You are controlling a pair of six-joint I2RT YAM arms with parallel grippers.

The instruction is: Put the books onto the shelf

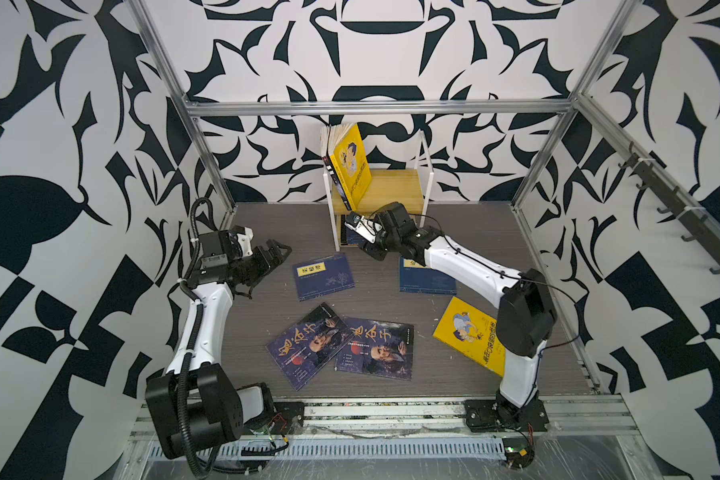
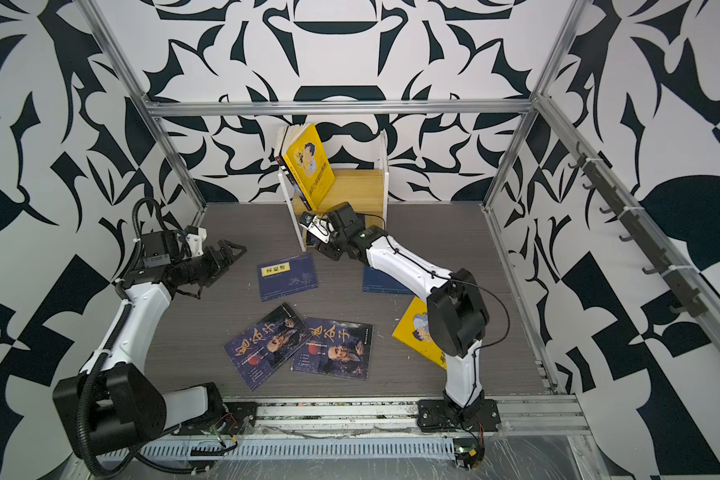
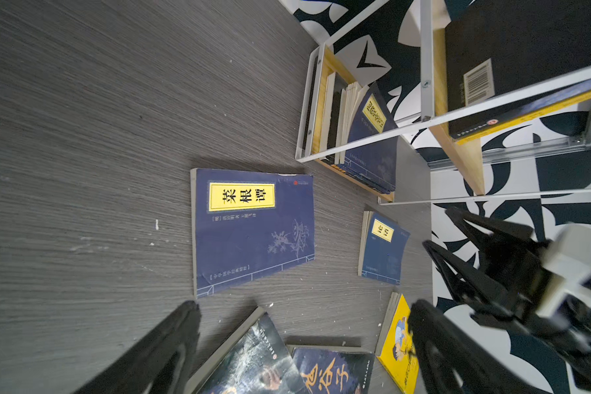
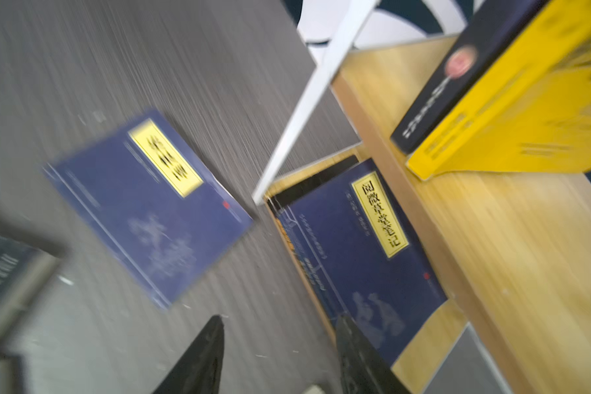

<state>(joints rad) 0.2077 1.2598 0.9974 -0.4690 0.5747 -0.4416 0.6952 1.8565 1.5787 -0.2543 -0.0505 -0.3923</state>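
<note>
The shelf (image 1: 395,192) stands at the far middle of the counter (image 1: 375,301), light wooden boards in a thin white frame. On its top tier a yellow cartoon paperback (image 1: 350,160) leans left against a dark-spined one. In the lower tier a navy book (image 4: 365,245) with a yellow label leans among a few others.

Five more books lie flat on the grey wood-grain top:
- a labelled navy one (image 1: 325,276) at centre
- another navy (image 1: 427,284) partly under the right arm
- two dark-blue portrait covers (image 1: 308,345) (image 1: 377,349) overlapping near the front
- a yellow one (image 1: 466,332) at right

The right tool (image 4: 280,322) hovers at the mouth of the lower tier, its jaws partly apart and holding nothing. The left tool (image 1: 277,255) hangs wide open and empty, left of the labelled navy book.

To my eye this is a pause between placements, and a fresh pick comes next. These paperbacks are thin, slick and flat, so a finger must get under an edge, perhaps by sliding or tilting one first.
</note>
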